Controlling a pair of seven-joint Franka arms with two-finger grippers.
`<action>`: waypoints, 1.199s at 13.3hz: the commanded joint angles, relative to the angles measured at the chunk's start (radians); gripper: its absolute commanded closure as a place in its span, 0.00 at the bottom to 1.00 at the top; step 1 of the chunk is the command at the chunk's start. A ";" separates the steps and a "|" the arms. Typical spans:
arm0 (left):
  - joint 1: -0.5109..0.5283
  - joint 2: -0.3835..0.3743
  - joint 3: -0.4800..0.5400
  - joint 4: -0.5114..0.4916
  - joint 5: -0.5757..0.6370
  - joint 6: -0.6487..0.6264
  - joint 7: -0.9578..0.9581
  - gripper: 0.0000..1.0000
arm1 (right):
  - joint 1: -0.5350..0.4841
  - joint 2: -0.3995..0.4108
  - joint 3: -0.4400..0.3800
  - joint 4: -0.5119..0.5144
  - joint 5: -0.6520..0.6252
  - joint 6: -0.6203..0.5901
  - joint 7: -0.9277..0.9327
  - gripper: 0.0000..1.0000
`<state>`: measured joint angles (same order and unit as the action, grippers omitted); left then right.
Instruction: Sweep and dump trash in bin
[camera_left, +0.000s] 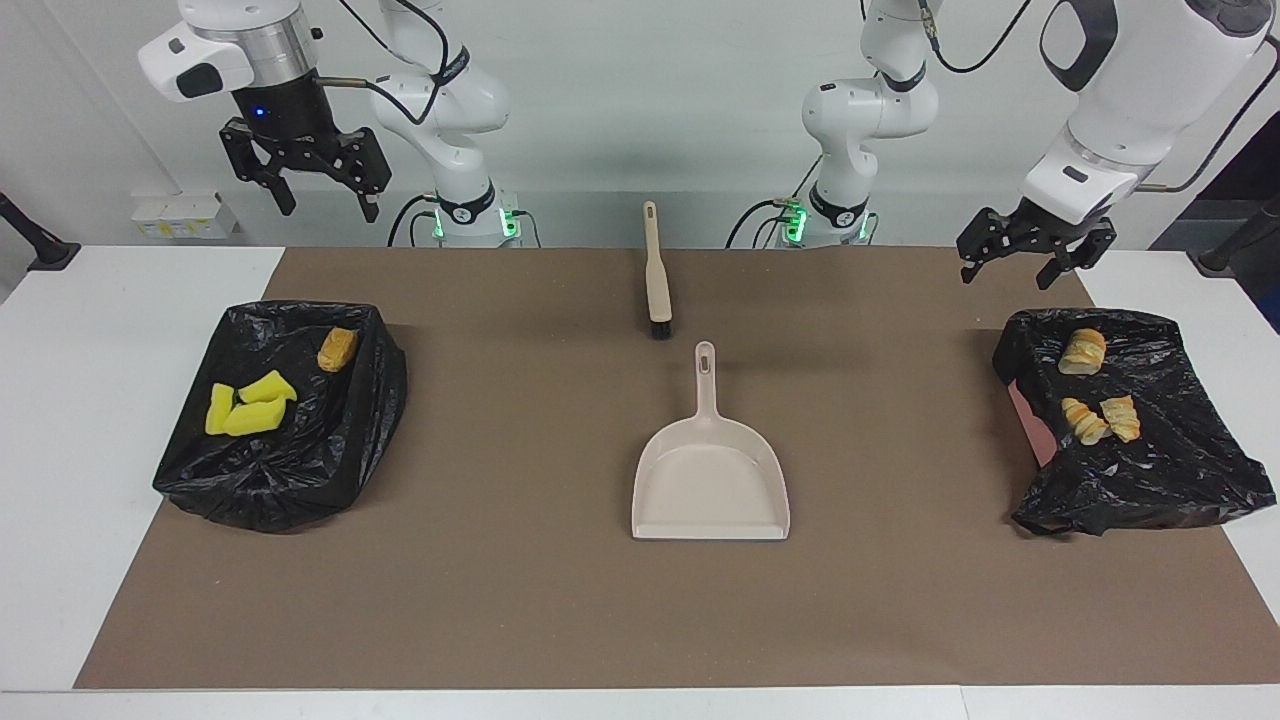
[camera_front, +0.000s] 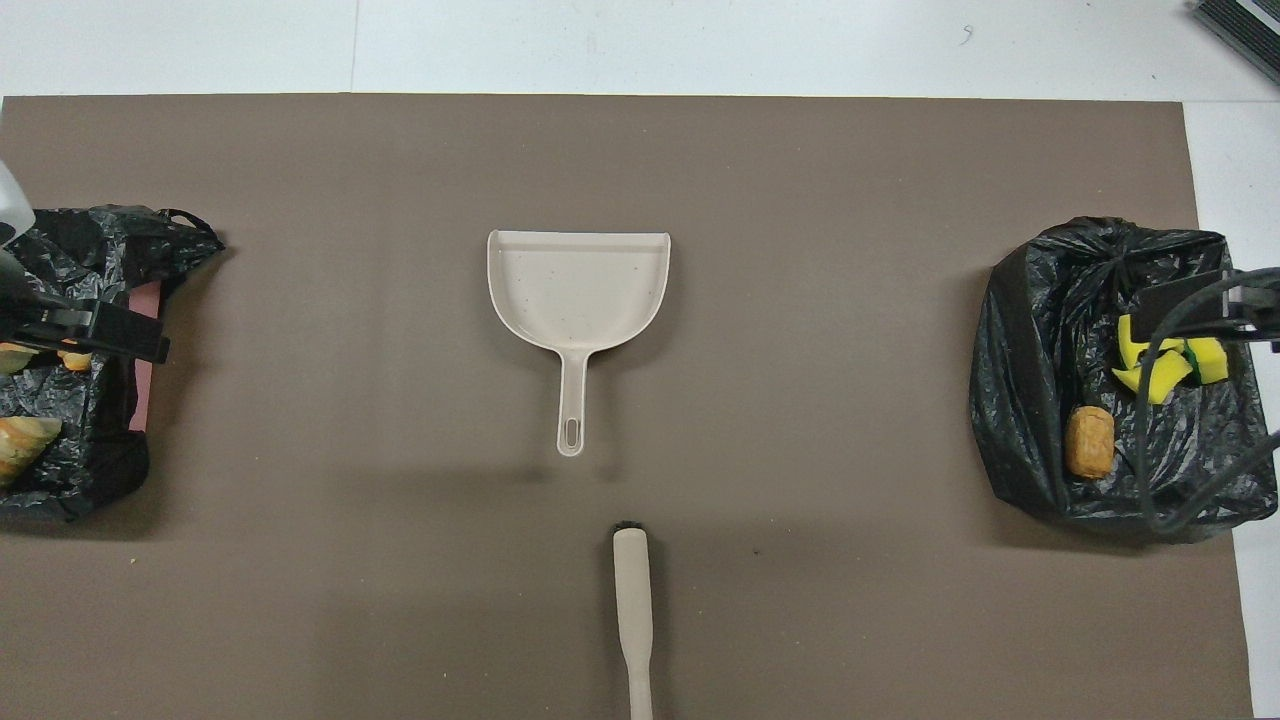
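Facing view: sweep looks done, trash sits in both bags, both grippers empty with jaws spread.
Left gripper (camera_left: 1035, 255) hangs above the bag (camera_left: 1170, 450) holding bread (camera_left: 1083, 351); right gripper (camera_left: 305, 175) above the bag (camera_left: 290, 470) with foam (camera_left: 250, 405) and bread roll. Brush (camera_left: 656, 290) and dustpan (camera_left: 710, 470) lie between them. If retracting, lift straight up, clear of bag rims.
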<state>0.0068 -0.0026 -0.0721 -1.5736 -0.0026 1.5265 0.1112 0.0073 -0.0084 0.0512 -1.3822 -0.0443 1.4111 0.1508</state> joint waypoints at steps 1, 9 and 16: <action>0.002 0.010 -0.008 0.043 0.013 -0.045 0.016 0.00 | -0.007 0.002 -0.002 0.014 0.026 -0.015 -0.013 0.00; -0.005 0.001 -0.011 0.033 0.001 -0.031 0.016 0.00 | -0.007 0.002 -0.002 0.014 0.026 -0.015 -0.011 0.00; -0.005 0.000 -0.011 0.029 0.001 -0.031 0.018 0.00 | -0.007 0.002 -0.002 0.014 0.026 -0.015 -0.013 0.00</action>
<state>0.0056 -0.0026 -0.0867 -1.5569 -0.0032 1.5110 0.1178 0.0073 -0.0085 0.0512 -1.3822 -0.0443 1.4111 0.1508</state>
